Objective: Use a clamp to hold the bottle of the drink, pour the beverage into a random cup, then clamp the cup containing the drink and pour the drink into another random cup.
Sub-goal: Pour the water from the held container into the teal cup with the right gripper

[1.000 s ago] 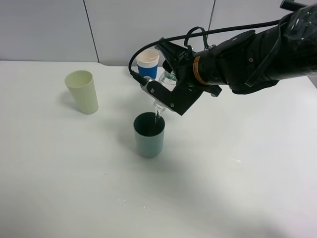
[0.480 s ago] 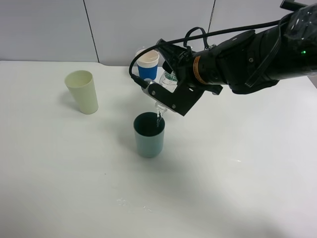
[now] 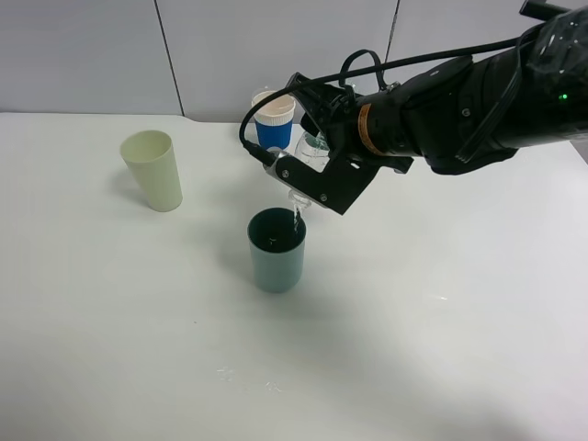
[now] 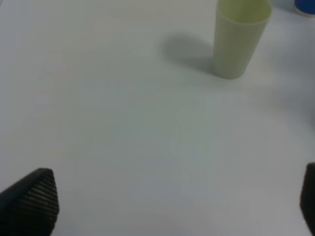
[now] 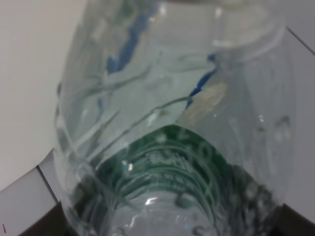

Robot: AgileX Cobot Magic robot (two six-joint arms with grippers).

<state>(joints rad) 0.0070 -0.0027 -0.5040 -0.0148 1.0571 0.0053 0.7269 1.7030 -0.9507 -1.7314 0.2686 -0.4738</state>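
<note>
One pour of two is under way: right gripper, clamped on the tilted bottle, streams water into the teal cup; left gripper gapes empty.

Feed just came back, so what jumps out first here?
The right arm's fingers clamp the clear bottle, tipped mouth-down, with water trickling into the teal cup at centre. A pale yellow-green cup stands apart to the left, and a blue cup sits at the back beside the arm.
</note>
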